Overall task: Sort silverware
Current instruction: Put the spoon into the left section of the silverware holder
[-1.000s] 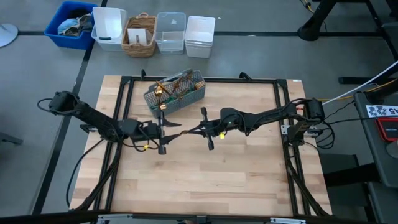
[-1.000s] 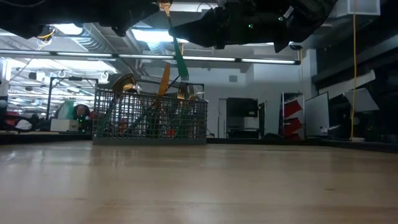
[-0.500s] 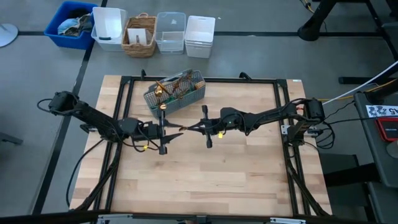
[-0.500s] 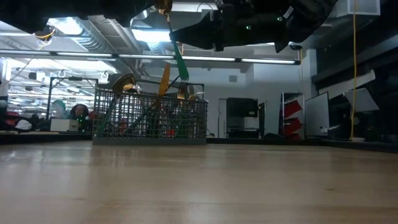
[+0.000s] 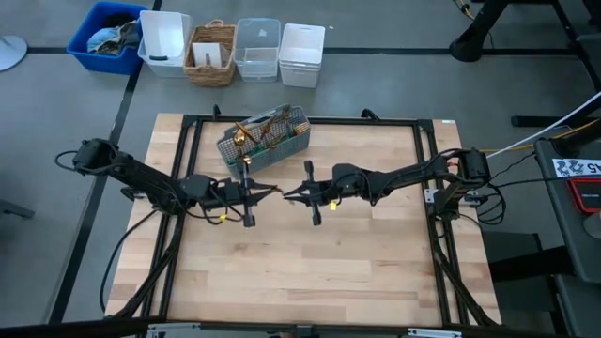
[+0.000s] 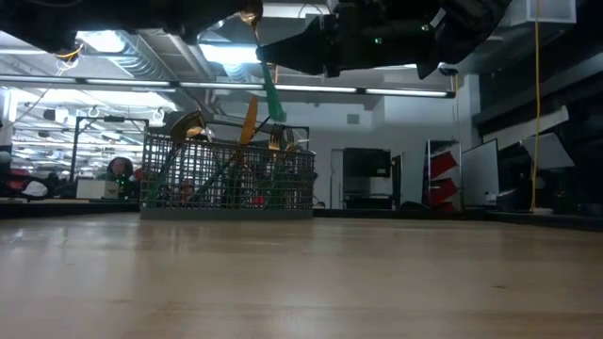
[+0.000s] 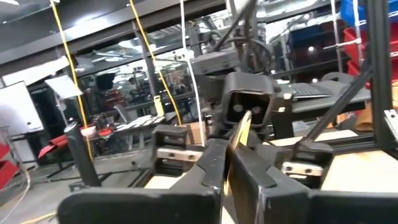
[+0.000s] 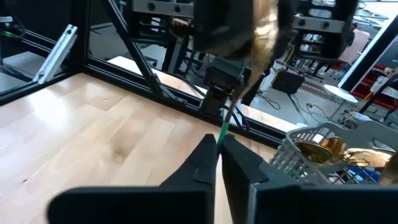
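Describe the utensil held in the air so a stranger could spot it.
Over the middle of the wooden table, the left gripper and right gripper meet tip to tip. Pinched between them is one utensil, gold head, green handle, the only one outside the mesh caddy.

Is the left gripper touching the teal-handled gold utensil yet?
Touching. In the left wrist view the left gripper has its fingers pressed together on the utensil's gold head; the high view shows both grippers meeting at the piece in mid-air.
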Robot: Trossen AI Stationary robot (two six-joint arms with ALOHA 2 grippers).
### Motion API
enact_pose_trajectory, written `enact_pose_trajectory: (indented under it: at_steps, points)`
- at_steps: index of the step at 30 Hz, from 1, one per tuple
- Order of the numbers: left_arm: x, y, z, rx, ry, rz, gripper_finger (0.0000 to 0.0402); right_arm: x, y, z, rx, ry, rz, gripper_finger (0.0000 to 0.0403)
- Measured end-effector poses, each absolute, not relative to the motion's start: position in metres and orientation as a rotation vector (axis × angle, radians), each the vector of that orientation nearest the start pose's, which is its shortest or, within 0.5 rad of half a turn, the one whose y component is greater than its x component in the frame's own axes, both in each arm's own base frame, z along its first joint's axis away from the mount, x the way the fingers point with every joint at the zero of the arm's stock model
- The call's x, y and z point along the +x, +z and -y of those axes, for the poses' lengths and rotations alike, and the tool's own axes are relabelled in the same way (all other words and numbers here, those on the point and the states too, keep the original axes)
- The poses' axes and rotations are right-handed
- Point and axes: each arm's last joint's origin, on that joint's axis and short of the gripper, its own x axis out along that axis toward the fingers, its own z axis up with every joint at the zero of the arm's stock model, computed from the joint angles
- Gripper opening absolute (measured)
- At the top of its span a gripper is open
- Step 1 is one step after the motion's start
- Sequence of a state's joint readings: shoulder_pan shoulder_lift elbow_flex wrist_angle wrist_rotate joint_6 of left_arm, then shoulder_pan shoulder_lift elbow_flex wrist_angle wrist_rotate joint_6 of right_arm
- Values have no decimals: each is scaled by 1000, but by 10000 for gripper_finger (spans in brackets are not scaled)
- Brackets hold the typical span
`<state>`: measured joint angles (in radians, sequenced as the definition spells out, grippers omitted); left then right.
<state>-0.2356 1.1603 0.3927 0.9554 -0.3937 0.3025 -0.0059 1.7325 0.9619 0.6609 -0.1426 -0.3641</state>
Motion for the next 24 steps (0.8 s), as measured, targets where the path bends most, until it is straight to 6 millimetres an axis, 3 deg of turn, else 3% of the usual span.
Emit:
enact_pose_trajectory:
  at_steps: [7, 11, 17, 24]
  points:
    - [219, 238, 40, 273, 307, 127, 2, 375, 229, -1, -339, 134, -77, 97]
    - [209, 245, 38, 287, 409, 99, 1, 366, 243, 1, -319, 62, -117, 128]
    - [177, 265, 32, 264, 593, 74, 1, 330, 277, 5, -377, -54, -252, 137]
    - [134, 289, 16, 284, 939, 11, 0, 282, 307, 6, -348, -71, -363, 138]
